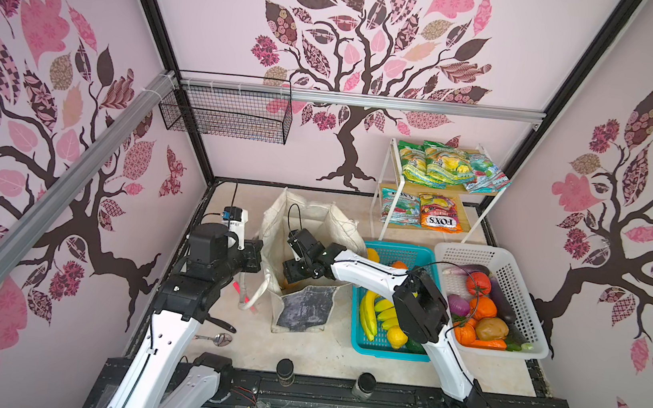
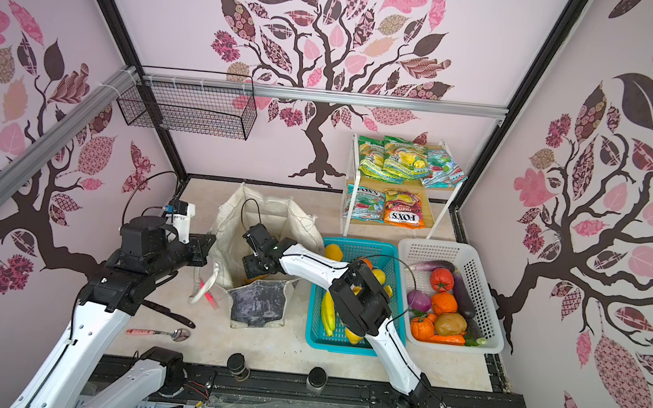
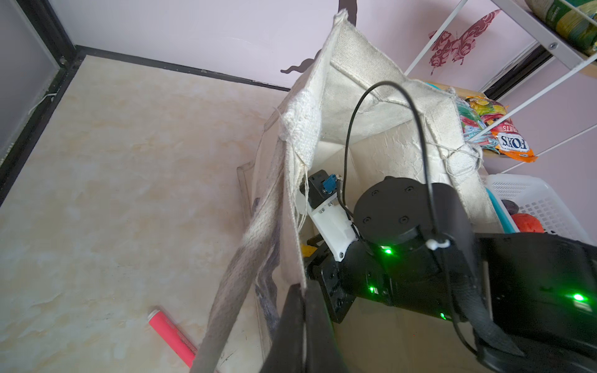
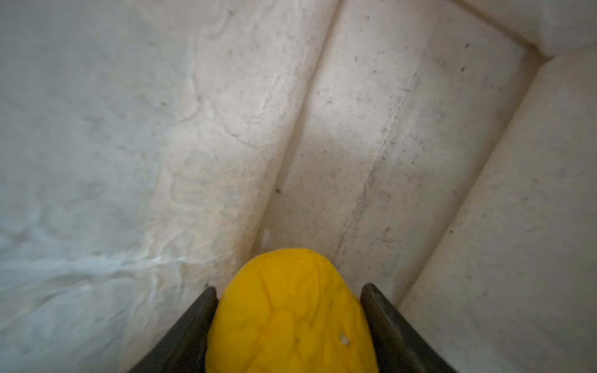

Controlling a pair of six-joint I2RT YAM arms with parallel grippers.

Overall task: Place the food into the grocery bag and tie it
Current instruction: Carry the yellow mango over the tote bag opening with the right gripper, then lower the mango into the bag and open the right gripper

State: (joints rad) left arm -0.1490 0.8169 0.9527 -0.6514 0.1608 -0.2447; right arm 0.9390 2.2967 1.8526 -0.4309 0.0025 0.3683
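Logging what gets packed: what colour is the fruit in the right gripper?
Bright yellow; the fruit shows best in the right wrist view.

Grocery bag (image 3: 355,80): coarse woven cloth, matt, frayed at rim. Yellow toy fruit (image 4: 290,316): matt, wrinkled skin. Snack packets (image 1: 442,166) glossy; teal basket (image 1: 403,253) smooth plastic.

The yellow fruit (image 4: 290,323) in the right pincer (image 4: 288,287) runs off the picture's edge; the grocery bag (image 4: 80,193) wall beside it is blurred.
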